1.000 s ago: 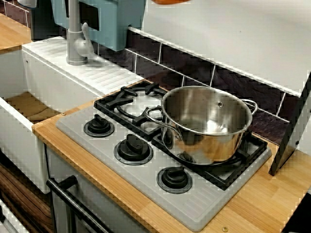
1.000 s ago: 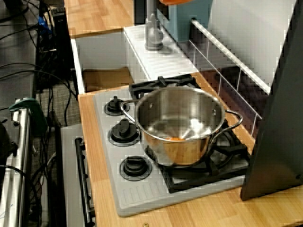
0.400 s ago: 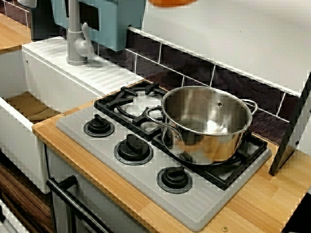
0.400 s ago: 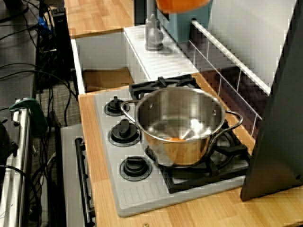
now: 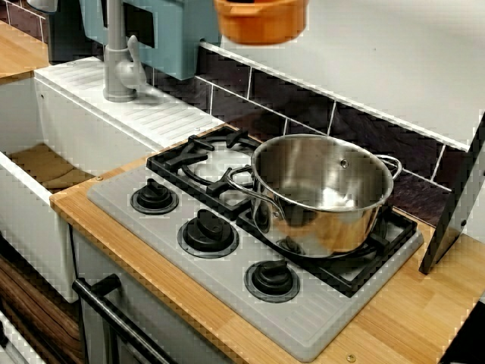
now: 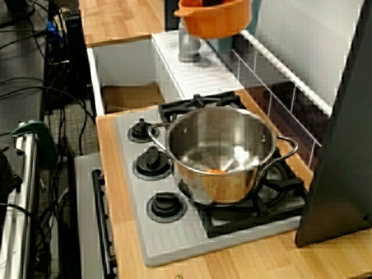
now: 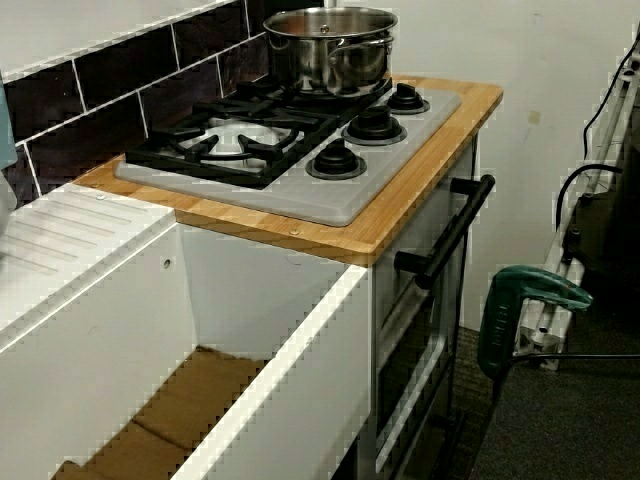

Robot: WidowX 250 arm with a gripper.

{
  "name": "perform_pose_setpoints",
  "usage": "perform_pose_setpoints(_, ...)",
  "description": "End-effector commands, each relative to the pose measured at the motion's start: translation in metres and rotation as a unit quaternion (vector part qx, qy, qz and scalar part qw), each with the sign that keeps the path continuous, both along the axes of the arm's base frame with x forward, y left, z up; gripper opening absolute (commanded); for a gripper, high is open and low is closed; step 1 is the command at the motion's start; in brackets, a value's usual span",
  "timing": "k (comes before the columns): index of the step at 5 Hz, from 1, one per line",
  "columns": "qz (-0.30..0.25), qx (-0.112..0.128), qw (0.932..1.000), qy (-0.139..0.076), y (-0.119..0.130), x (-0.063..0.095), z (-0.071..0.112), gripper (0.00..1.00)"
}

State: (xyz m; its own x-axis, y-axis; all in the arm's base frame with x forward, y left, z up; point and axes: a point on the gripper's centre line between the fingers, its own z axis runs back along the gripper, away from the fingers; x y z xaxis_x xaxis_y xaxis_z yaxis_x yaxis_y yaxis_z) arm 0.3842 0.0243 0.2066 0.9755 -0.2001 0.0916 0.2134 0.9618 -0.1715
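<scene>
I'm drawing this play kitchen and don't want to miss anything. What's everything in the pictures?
orange bowl: one, orange, up in the air near the back wall
steel pot: one, silver, on a stove grate
stove: one, grey with black grates, set in the wooden counter
knobs: three, black, along the stove's front
faucet: one, grey, behind the sink
sink: one, white, beside the stove
clamp: one, green, beside the oven
gripper: one, dark, barely showing at the bowl's top
</scene>
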Motion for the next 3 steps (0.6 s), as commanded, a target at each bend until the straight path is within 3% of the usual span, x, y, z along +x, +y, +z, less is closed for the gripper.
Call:
perform_pose_setpoints(1, -0.059, 0.055, 0.9966, -0.015, 0.0014, -0.0153, 0.0055, 0.00)
perform_pose_setpoints(3, -0.078, 0.097, 0.9918, -0.027, 0.0053, -0.0076, 0.0020, 0.00)
